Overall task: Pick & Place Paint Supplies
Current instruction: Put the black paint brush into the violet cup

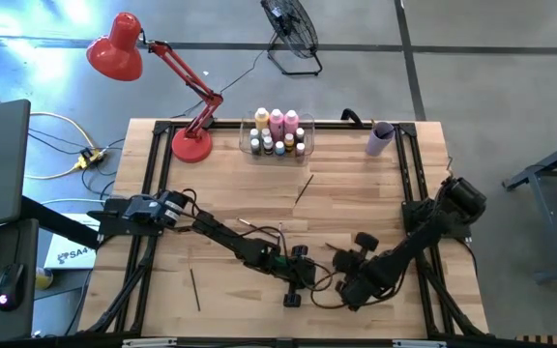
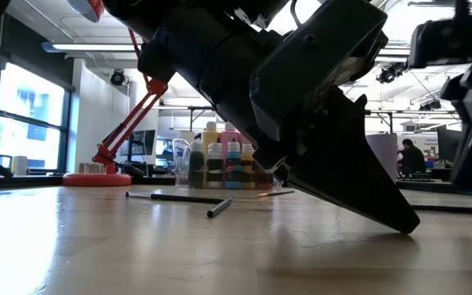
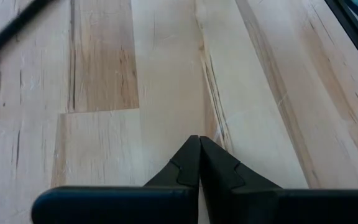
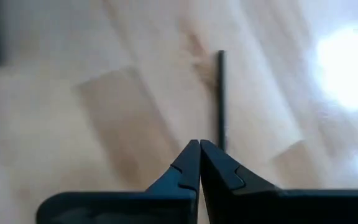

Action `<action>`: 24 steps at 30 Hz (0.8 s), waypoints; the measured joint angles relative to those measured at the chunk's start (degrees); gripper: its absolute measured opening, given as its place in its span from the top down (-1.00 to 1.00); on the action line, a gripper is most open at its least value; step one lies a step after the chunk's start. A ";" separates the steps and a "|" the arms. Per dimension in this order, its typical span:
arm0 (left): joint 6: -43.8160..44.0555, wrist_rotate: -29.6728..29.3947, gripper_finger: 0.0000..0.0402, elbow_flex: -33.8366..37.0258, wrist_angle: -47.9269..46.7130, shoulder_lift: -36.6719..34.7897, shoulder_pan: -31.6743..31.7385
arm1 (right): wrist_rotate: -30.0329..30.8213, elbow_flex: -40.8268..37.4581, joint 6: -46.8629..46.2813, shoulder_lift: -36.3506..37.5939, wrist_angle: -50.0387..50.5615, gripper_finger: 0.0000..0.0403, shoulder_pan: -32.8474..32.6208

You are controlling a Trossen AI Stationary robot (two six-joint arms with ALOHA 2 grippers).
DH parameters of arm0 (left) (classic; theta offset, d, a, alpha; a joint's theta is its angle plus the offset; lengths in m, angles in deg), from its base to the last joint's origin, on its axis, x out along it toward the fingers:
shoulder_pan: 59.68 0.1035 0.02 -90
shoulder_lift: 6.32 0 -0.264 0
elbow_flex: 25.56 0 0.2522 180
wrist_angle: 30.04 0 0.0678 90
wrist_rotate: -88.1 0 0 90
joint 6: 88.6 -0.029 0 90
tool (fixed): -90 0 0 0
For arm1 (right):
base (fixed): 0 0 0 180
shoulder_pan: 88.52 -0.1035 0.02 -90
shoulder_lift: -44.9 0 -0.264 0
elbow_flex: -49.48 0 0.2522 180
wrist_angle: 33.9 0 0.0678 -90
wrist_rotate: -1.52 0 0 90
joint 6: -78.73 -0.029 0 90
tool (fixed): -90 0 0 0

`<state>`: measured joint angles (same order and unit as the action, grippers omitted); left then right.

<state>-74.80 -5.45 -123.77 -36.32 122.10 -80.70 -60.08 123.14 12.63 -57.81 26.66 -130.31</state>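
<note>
both arms low over the near half of the worktop (image 1: 356,208), tips almost at the wood. left tool (image 3: 199,142) clenched, nothing between its tips; it sits near the middle of the near edge. right tool (image 4: 199,147) also clenched and empty, just to the right of the left one. bottles (image 1: 277,133) stand packed in the clear bin (image 1: 247,136) at the far edge, next to the red lamp (image 1: 190,145); lilac cup (image 1: 380,138) far right. brushes are scattered loose: one (image 1: 304,188) mid-worktop pointing toward the bin, one (image 1: 195,289) near-left lying roughly near-to-far, well apart from the arms. key relation: a thin dark brush (image 4: 220,99) lies straight ahead of the right tool, its long axis running away from the tips, near end just beside them. right arm looks the nearer one. judgement: the tips must part first, then straddle the shaft across its width; a thin rod flat on wood may roll or slip.
</note>
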 joint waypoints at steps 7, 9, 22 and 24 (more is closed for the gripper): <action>0.01 -0.07 0.98 0.00 0.02 0.00 0.00 | 5.34 -1.93 1.02 -0.46 2.19 0.99 5.51; 0.04 -0.07 0.98 0.00 0.00 0.00 0.00 | 6.57 -3.65 1.86 -0.44 2.51 0.99 7.05; 0.00 -0.28 0.98 0.00 -0.33 -0.02 -0.02 | 2.27 -12.19 10.33 0.24 -6.82 0.99 15.07; 0.00 -0.24 0.98 0.00 -0.33 -0.02 -0.01 | 1.79 -12.21 10.77 0.60 -7.20 0.99 15.14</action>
<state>-74.80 -5.69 -123.77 -36.64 122.08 -80.71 -58.29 110.93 23.40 -57.22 19.46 -115.17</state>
